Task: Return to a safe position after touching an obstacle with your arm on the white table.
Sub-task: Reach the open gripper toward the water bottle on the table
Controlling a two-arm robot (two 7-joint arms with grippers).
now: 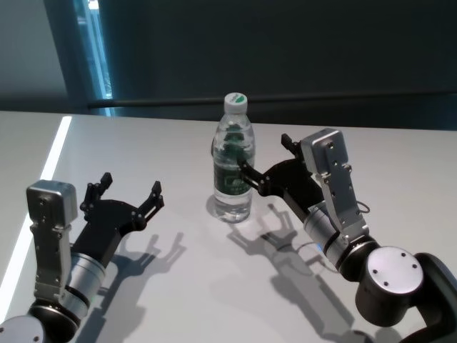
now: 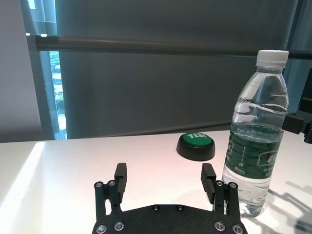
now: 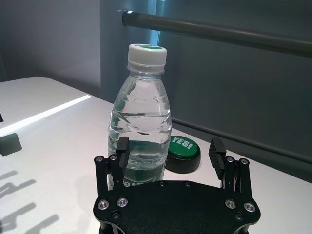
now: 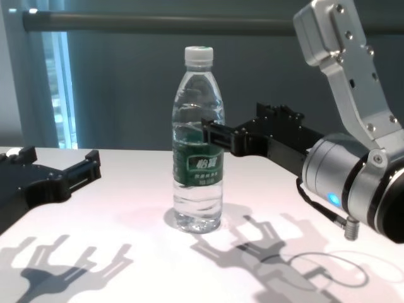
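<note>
The obstacle, a clear water bottle (image 1: 233,166) with a white cap and a dark green label, stands upright mid-table on the white table (image 1: 143,139). It also shows in the chest view (image 4: 199,145), the left wrist view (image 2: 256,141) and the right wrist view (image 3: 141,117). My right gripper (image 1: 264,154) is open just right of the bottle. One of its fingertips (image 4: 211,134) lies against the bottle at label height, and I cannot tell whether it touches. My left gripper (image 1: 131,184) is open and empty, low over the table to the bottle's left.
A black puck with a green "YES!" top (image 2: 196,145) lies on the table beyond the bottle; it also shows in the right wrist view (image 3: 183,153). A dark rail (image 1: 321,100) and a dark wall run behind the table. A bright strip of light lies across the left part of the table.
</note>
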